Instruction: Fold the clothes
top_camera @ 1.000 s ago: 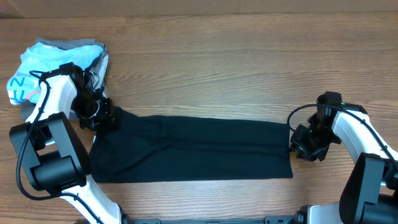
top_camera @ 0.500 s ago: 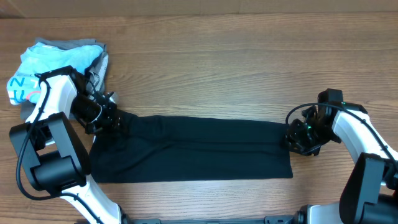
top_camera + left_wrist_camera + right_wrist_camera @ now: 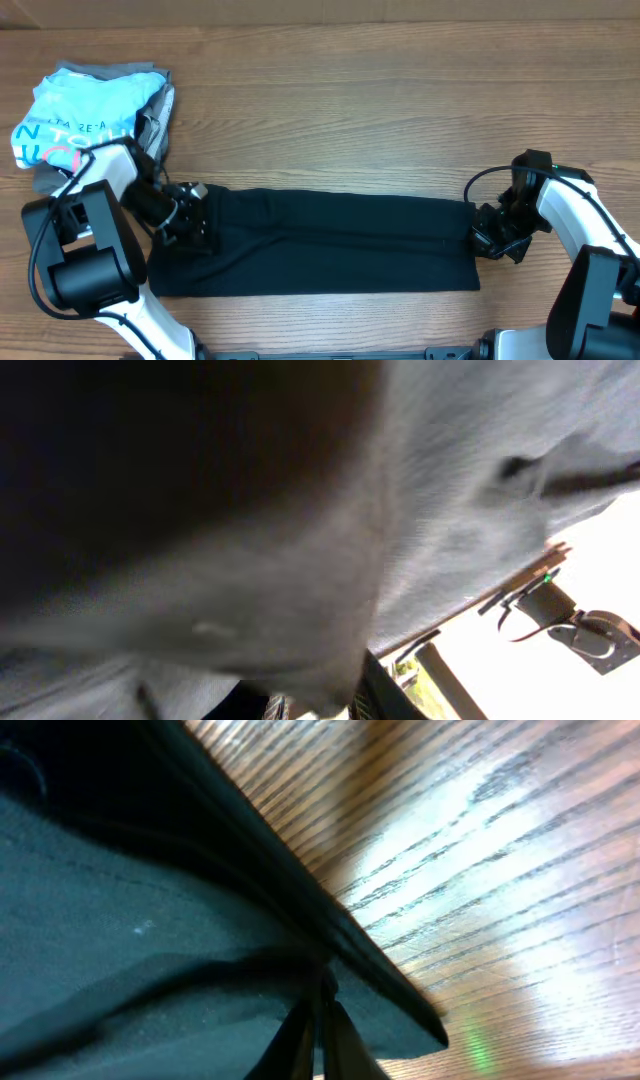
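Observation:
The clothes (image 3: 330, 240), a black T-shirt, lie as a long flat strip across the front of the wooden table (image 3: 350, 110). My left gripper (image 3: 200, 222) rests on the strip's left end. In the left wrist view blurred dark cloth (image 3: 250, 510) fills nearly everything, and a lump of it sits between the two fingers of the left gripper (image 3: 320, 705). At the strip's right end my right gripper (image 3: 483, 237) meets the edge. The right wrist view shows the right gripper (image 3: 322, 1020) pinched shut on the hem of the black fabric (image 3: 120, 920).
A light blue shirt with lettering (image 3: 75, 125) lies on grey garments (image 3: 160, 100) at the back left, close behind the left arm. Bare wood runs behind the strip and to its right (image 3: 480, 870).
My left gripper slid right and forward onto the shirt's left end and closed a little, but is still part open. The right gripper shut on the right hem, and that edge shifted slightly right.

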{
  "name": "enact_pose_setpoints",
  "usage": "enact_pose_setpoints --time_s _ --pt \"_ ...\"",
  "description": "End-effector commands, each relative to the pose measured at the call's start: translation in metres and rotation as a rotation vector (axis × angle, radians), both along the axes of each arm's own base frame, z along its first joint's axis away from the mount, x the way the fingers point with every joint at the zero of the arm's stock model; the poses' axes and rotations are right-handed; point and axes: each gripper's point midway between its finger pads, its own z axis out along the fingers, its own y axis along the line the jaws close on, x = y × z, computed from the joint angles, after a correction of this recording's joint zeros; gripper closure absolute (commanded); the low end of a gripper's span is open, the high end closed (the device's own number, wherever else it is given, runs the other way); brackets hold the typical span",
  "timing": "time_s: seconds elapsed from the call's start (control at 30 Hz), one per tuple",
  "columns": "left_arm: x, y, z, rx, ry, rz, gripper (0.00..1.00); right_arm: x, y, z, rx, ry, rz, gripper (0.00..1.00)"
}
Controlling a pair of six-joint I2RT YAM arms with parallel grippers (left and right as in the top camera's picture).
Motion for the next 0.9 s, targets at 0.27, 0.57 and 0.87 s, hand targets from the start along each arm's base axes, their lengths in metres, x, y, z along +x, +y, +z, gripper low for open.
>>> enact_pose_setpoints --time_s 0.27,0.57,0.87 --pt "-0.015 -0.01 -0.009 -0.019 -0.036 0.013 0.76 -0.007 -0.042 -0.006 -0.246 0.054 -0.098 0.77" --pt "-0.02 -0.011 -0.007 -0.02 -0.011 0.01 0.93 0.025 0.012 0.023 0.161 -0.131 0.018 0.71" --pt "-0.022 -0.003 -0.013 0.039 0.01 0.014 0.96 0.027 0.012 0.011 0.127 -0.151 0.039 0.87"
